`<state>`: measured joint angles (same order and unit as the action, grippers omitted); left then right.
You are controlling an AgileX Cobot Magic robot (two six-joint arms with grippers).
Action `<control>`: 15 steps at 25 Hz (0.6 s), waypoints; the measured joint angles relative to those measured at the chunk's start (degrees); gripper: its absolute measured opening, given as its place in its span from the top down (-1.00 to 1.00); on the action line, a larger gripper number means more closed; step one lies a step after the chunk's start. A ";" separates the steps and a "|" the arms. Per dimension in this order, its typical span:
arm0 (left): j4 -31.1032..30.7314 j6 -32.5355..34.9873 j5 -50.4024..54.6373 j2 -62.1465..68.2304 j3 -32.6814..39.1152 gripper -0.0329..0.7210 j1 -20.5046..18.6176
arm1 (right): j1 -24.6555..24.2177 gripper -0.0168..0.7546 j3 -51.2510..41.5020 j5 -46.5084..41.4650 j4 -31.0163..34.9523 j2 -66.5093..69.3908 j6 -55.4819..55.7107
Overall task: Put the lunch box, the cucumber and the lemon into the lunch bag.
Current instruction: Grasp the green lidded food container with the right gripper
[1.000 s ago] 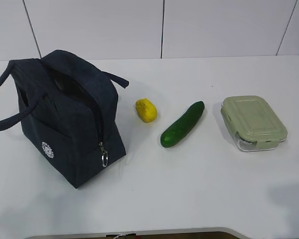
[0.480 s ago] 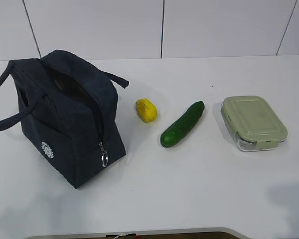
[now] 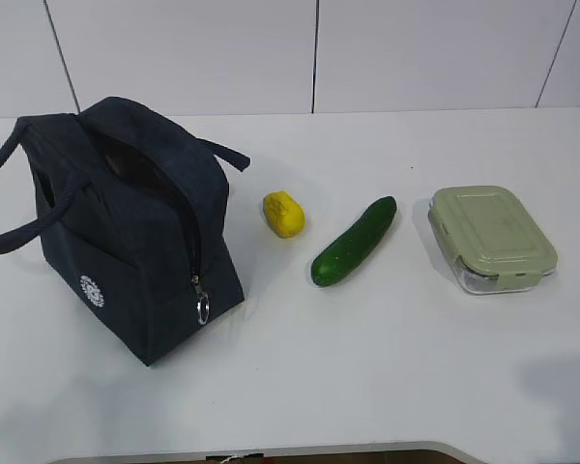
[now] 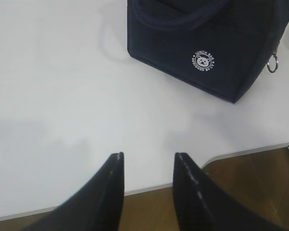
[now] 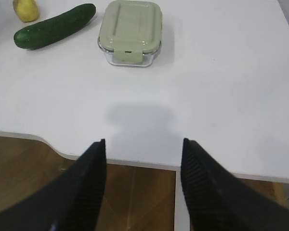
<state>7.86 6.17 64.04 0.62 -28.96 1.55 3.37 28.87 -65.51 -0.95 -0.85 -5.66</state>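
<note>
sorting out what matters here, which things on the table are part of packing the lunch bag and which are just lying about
Part of the job:
- lunch bag, on the left
- lemon, beside the bag
- cucumber, right of the lemon
- lunch box, far right, lid on

Just lying about:
- nothing else on the white table

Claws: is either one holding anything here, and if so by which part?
Nothing is held. The left claw and right claw both stand open and empty over the table's near edge, apart from every item.
</note>
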 joint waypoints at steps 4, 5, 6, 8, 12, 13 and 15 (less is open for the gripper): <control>0.00 0.00 0.00 0.00 0.00 0.27 0.00 | 0.00 -0.10 0.00 0.00 0.00 0.00 0.00; 0.00 0.00 0.00 0.00 0.00 0.27 0.00 | 0.00 -0.10 0.00 0.00 0.00 0.00 0.00; 0.00 0.00 0.00 0.00 0.00 0.27 0.00 | 0.00 -0.10 0.00 0.00 0.00 0.00 0.00; 0.00 0.00 0.00 0.00 0.00 0.27 0.00 | 0.00 -0.10 0.00 0.00 0.00 0.00 0.00; 0.00 0.00 0.00 0.00 0.00 0.27 0.00 | 0.00 -0.10 0.00 0.00 -0.38 0.00 0.00; 0.00 0.00 0.00 0.00 0.00 0.27 0.00 | 0.00 -0.10 0.00 0.00 -0.52 0.00 0.00; 0.00 0.00 0.00 0.00 0.00 0.27 0.00 | 0.00 -0.11 0.00 0.00 -0.76 0.00 0.00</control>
<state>7.86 6.17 64.04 0.62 -28.96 1.55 3.37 28.87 -65.51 -1.71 -0.85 -5.66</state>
